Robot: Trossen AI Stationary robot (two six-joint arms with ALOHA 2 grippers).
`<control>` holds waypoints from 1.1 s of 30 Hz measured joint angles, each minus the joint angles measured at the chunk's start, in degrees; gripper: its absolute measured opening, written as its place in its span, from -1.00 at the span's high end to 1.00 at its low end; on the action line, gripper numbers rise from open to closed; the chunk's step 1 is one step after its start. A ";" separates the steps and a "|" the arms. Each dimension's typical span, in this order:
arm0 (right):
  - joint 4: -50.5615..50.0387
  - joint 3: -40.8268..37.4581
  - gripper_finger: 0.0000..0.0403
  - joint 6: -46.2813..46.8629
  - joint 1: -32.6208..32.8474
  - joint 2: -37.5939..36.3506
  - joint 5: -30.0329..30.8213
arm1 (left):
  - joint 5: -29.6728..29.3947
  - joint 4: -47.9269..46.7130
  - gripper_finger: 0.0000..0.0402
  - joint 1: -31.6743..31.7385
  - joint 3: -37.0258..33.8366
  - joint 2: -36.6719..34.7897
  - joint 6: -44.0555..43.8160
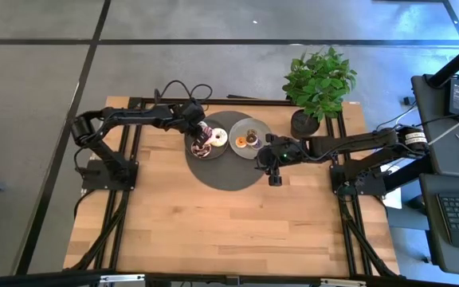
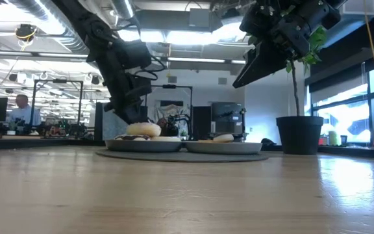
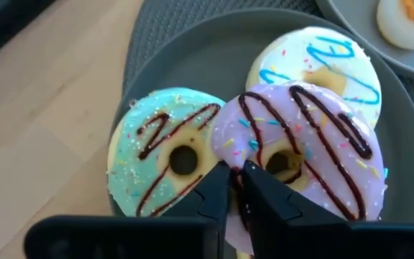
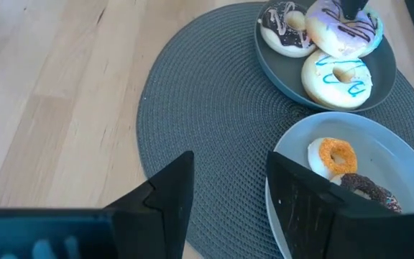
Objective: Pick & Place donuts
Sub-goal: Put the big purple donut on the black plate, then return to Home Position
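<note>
A round dark woven mat (image 1: 228, 167) lies on the wooden desk (image 1: 213, 231), carrying two grey plates (image 4: 379, 72). A potted plant (image 1: 317, 88) stands far right.

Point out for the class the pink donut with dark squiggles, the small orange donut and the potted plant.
pink donut with dark squiggles (image 3: 315, 155), left wrist view, on its icing.
small orange donut (image 4: 336, 155), right wrist view, on its ring.
potted plant (image 1: 319, 80), high view, on its leaves.
</note>
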 joint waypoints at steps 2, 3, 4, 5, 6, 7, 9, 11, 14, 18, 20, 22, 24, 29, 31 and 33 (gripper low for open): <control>-0.06 0.00 0.12 0.03 0.00 0.00 0.00 | -0.27 0.03 0.80 0.00 0.00 -0.02 -0.02; -0.08 0.00 0.12 0.04 0.00 0.00 0.00 | -0.27 -0.04 0.79 0.00 0.00 -0.08 -0.02; -0.06 0.00 0.12 0.04 0.00 0.00 0.00 | -0.29 -0.02 0.78 -0.02 0.00 -0.20 0.04; -0.07 0.00 0.12 0.04 0.00 0.00 0.00 | -0.27 -0.03 0.77 0.00 0.00 -0.27 0.04; -0.08 0.00 0.12 0.04 0.00 0.00 0.00 | -0.24 -0.04 0.76 0.00 0.00 -0.28 0.04; -0.07 0.00 0.12 0.04 0.00 0.00 0.00 | -0.18 -0.06 0.76 0.00 0.00 -0.28 0.04; -0.08 0.00 0.12 0.12 0.00 0.00 0.00 | 0.18 -0.04 0.75 0.00 0.00 -0.28 0.04; -0.07 0.00 0.12 0.13 0.00 0.00 0.00 | 0.17 -0.06 0.72 0.00 0.00 -0.28 -0.06; -0.08 0.00 0.12 0.13 0.00 0.00 0.00 | 0.15 -0.08 0.66 0.00 0.00 -0.28 -1.14; -0.06 0.00 0.12 0.14 0.00 0.00 0.00 | 0.15 -0.08 0.56 0.00 0.02 -0.28 -1.49; -0.08 0.00 0.12 0.14 0.00 0.00 -0.01 | 0.14 -0.14 0.51 0.00 0.01 -0.50 -1.51; -0.12 0.00 0.12 0.15 0.00 0.00 0.00 | -0.25 -0.18 0.47 0.00 0.02 -1.22 -1.53; -0.14 0.00 0.12 0.15 0.00 0.00 -0.02 | -0.97 -0.33 0.44 -0.01 0.01 -2.13 -1.53; -0.13 0.00 0.12 0.12 0.00 -0.01 -0.02 | -1.32 -0.21 0.40 0.00 0.02 -5.30 -1.79; -0.13 0.00 0.12 0.09 0.00 -0.01 -0.02 | -0.89 -0.13 0.40 -0.09 0.02 -6.33 -1.93; -0.12 0.00 0.12 0.02 0.00 0.00 -0.02 | -0.06 -0.14 0.39 -0.17 0.02 -6.69 -2.26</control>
